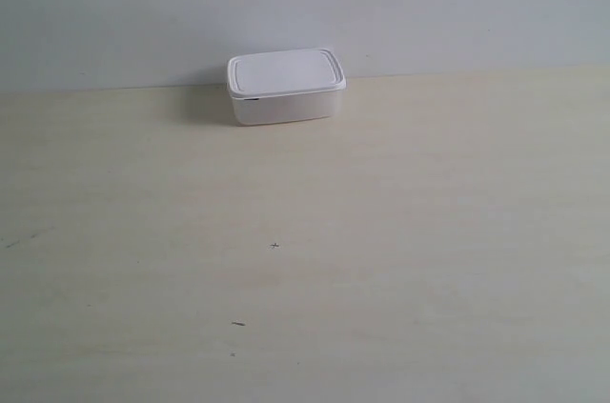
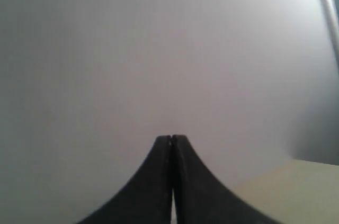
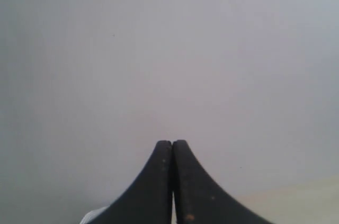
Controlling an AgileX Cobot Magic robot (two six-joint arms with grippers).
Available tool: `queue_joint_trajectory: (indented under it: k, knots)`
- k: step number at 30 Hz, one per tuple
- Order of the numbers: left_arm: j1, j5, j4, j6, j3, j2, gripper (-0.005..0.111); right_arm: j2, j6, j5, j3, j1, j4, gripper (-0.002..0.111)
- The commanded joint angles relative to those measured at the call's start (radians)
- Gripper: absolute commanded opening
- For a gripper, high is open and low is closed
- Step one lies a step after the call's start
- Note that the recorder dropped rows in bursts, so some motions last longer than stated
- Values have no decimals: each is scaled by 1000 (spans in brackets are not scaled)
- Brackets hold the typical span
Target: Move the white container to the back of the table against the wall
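The white container stands with its lid on at the back of the table, right up against the wall. No arm or gripper shows in the exterior view. In the left wrist view my left gripper is shut with nothing between its dark fingers, facing the wall. My right gripper is also shut and empty, facing the wall. A small white patch shows beside its fingers; what it is I cannot tell.
A few tiny dark specks mark the tabletop. A strip of table shows in the left wrist view, with a pale vertical edge at one side. Another strip of table shows in the right wrist view.
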Motion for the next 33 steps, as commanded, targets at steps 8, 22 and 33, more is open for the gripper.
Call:
queue_joint_trajectory:
  k: [8, 22, 33]
  knots:
    - [5, 143, -138, -91, 89, -4, 0, 126, 0, -134, 19, -5, -253, 0]
    - [9, 206, -138, -163, 155, -4, 0, 72, 0, -181, 265, -4, -251, 0]
    - [9, 266, -134, -163, 155, -4, 0, 41, 0, -154, 265, -4, -251, 0]
